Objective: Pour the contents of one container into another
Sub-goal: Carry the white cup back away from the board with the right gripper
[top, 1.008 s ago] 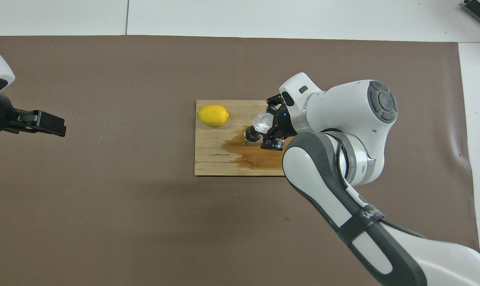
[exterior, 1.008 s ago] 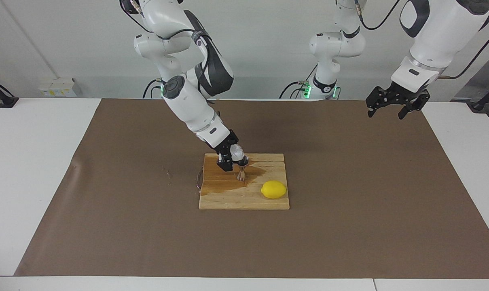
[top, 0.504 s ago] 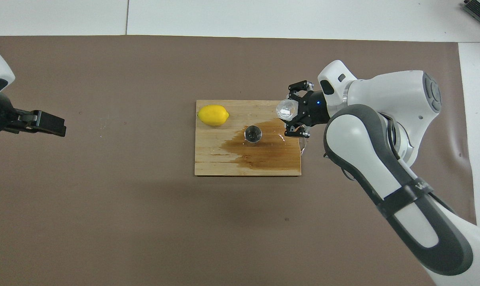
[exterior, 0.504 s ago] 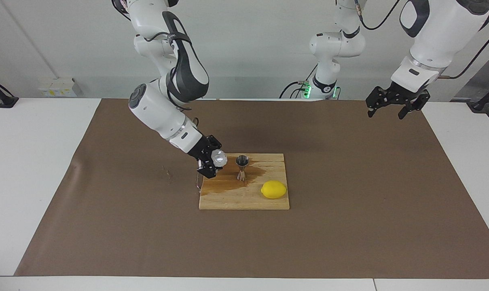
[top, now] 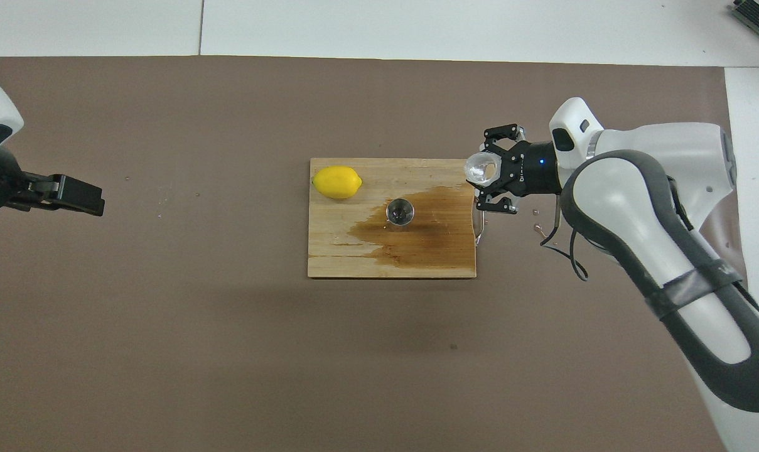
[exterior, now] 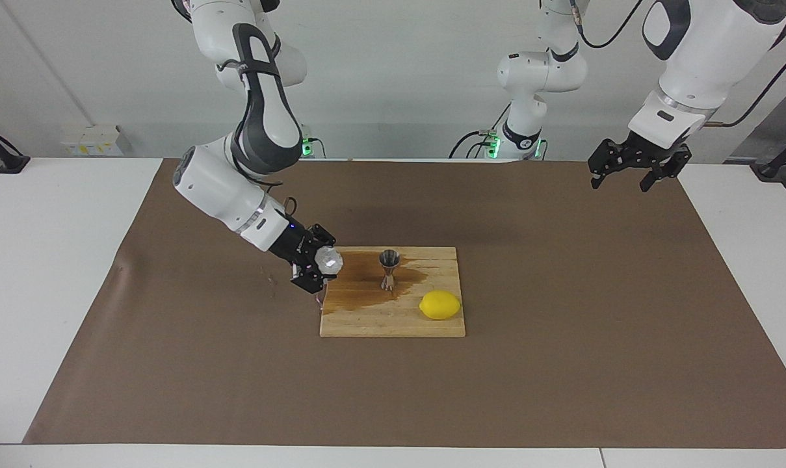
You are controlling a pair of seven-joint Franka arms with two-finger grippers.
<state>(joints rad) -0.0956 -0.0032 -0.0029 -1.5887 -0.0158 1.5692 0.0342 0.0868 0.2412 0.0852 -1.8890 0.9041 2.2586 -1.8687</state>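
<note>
Glass cup (exterior: 328, 260) pinched in my right end effector (exterior: 316, 268), over board (exterior: 393, 322) edge; jigger (exterior: 389, 268) upright on board. Left end effector (exterior: 632, 170) spread, waiting.

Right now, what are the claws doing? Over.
Right claw shut on glass cup, over board edge. Jigger upright in spill. Left claw open, waiting. Nothing blocking.

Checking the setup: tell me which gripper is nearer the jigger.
Right. The right gripper holds the cup over the board edge beside the jigger; the left gripper waits over the mat at its own end.
</note>
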